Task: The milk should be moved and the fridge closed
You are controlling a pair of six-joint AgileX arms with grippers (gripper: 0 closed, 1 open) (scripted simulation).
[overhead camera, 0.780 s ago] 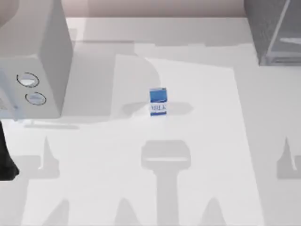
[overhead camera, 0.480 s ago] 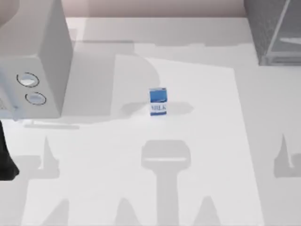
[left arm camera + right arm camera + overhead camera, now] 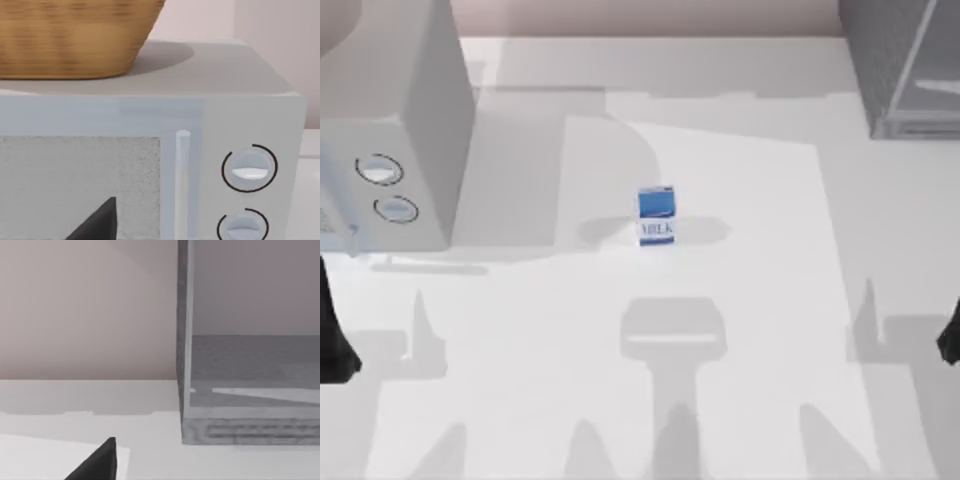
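The milk (image 3: 657, 215) is a small carton, blue above and white below, standing upright near the middle of the table. The fridge (image 3: 903, 68) is a dark grey speckled cabinet at the far right corner. In the right wrist view the fridge (image 3: 250, 365) shows its pale edge frame and its inside. A dark part of my left gripper (image 3: 332, 345) sits at the table's left edge, far from the milk. A dark part of my right gripper (image 3: 950, 342) sits at the right edge, nearer than the fridge and to the right of the milk.
A light grey box with two round dials (image 3: 390, 120) stands at the far left; the left wrist view faces its front (image 3: 250, 170). A wicker basket (image 3: 70, 35) rests on top of it. Open tabletop (image 3: 750, 300) lies around the milk.
My right arm has come into the top view at the right edge, and its shadow has slid leftward. The milk, fridge and left arm have not moved.
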